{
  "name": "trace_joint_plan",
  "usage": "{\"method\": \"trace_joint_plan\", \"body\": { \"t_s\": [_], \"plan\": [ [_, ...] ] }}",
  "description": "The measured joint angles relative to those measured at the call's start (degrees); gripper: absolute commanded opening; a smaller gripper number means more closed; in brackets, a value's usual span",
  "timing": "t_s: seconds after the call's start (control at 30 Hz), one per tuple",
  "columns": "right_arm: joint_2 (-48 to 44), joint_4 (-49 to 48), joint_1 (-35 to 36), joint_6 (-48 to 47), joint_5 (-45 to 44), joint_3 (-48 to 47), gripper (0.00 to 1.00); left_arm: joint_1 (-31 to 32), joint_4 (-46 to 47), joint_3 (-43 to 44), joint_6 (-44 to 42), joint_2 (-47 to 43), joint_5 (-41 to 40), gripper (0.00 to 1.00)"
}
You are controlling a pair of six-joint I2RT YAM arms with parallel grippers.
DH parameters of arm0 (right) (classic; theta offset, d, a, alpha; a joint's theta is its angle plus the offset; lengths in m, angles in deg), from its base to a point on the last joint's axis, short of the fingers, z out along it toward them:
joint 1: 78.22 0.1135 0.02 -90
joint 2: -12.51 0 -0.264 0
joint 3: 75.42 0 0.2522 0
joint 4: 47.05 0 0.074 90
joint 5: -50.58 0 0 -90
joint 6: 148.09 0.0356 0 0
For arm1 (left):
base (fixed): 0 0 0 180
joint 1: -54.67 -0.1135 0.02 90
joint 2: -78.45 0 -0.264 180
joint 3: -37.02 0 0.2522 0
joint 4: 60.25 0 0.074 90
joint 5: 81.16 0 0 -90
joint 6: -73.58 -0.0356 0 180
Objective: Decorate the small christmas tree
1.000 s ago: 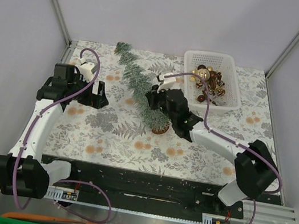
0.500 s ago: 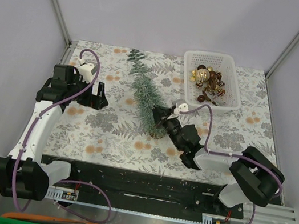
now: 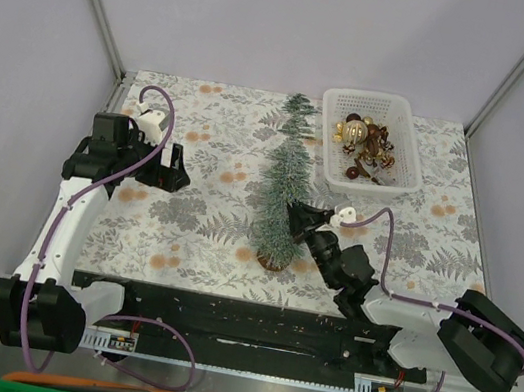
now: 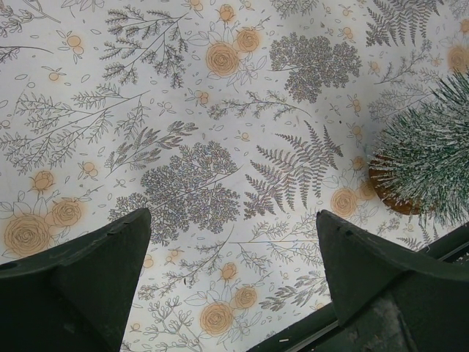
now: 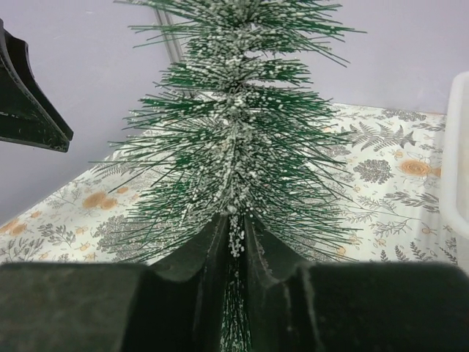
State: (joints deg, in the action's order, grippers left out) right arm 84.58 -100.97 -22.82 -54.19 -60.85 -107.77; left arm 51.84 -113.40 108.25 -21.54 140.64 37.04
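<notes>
Nearest the arm bases, the right pincer (image 5: 234,224) reaches in from the right and sits narrow about the upper stem of the small christmas tree (image 3: 282,195) — a slim cone of frosted green bristles on a round wooden slice base. In the wrist view its two fingers press in from either side of the stem. The tree stands on its base, upright as far as the views tell, near the middle of the worktop (image 3: 194,235), which is covered in a cloth printed with grey ferns and orange flowers. The high grip seems chosen to steady the trunk where the bristles give least trouble and to leave the lower branches free for hanging things. To the left and a little farther back, the left pincer (image 4: 231,279) hovers spread wide over bare cloth, holding nothing, with the tree's base just at the right edge of its camera's view. It is probably waiting its turn. Farthest off, at the back right and well apart from the tree's base, the white plastic mesh basket (image 3: 412,141) holds a loose heap of gold and brown baubles (image 3: 364,138), none of them on the tree yet, so the decorating itself has not begun.
</notes>
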Motion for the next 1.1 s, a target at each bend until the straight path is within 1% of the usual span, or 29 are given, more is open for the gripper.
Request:
{"method": "trace_joint_plan", "body": {
  "t_s": [0.3, 0.4, 0.57, 0.87, 1.1],
  "plan": [
    [-3.37, -0.22, 1.42, -0.11, -0.09, 3.3, 0.25, 0.0, 0.0, 0.0, 0.0, -0.44, 0.07, 0.99],
    [-4.42, -0.17, 3.48, -0.83, -0.2, 4.22, 0.25, 0.0, 0.0, 0.0, 0.0, -0.7, 0.07, 0.99],
    [-4.87, 0.0, 9.77, -4.79, -2.36, 5.14, 0.29, 0.0, 0.0, 0.0, 0.0, -0.7, 0.07, 0.99],
    [-5.6, 0.59, 14.08, -8.68, -7.52, 6.1, 0.49, 0.0, 0.0, 0.0, 0.0, -0.72, 0.07, 0.99],
    [-6.88, 1.97, 16.46, -10.95, -10.6, 6.36, 0.68, 0.0, -0.02, 0.0, -0.2, -1.01, 0.07, 0.99]
  ]
}}
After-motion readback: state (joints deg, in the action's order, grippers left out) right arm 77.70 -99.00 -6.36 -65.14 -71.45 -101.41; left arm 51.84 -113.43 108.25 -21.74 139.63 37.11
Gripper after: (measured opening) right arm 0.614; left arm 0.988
